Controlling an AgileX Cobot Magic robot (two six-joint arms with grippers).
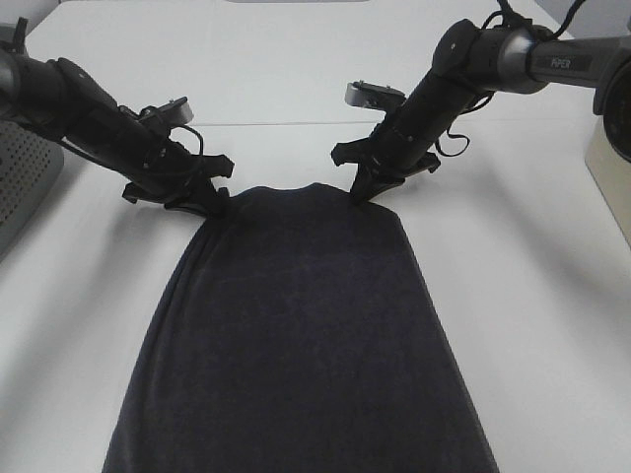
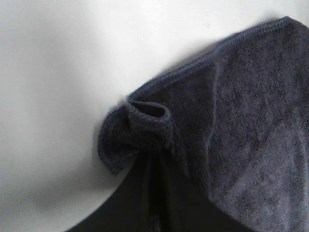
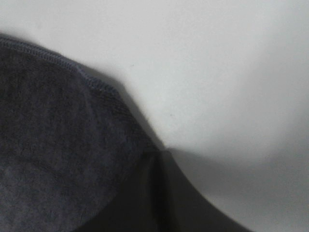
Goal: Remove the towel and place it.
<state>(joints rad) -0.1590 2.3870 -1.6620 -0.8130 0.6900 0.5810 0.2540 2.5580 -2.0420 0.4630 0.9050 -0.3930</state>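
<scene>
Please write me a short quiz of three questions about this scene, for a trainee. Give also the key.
1. True or false: the left tool and the right tool are both shut on far corners of the towel.
2. Most of the towel is: A) spread on the table; B) rolled into a ball; C) hanging in the air.
3. Missing word: in the left wrist view, the gripped corner looks ___ (flat / bunched).

Key: 1 true; 2 A; 3 bunched.

Grey perforated basket at white table's left edge; perhaps a beige box opposite.
</scene>
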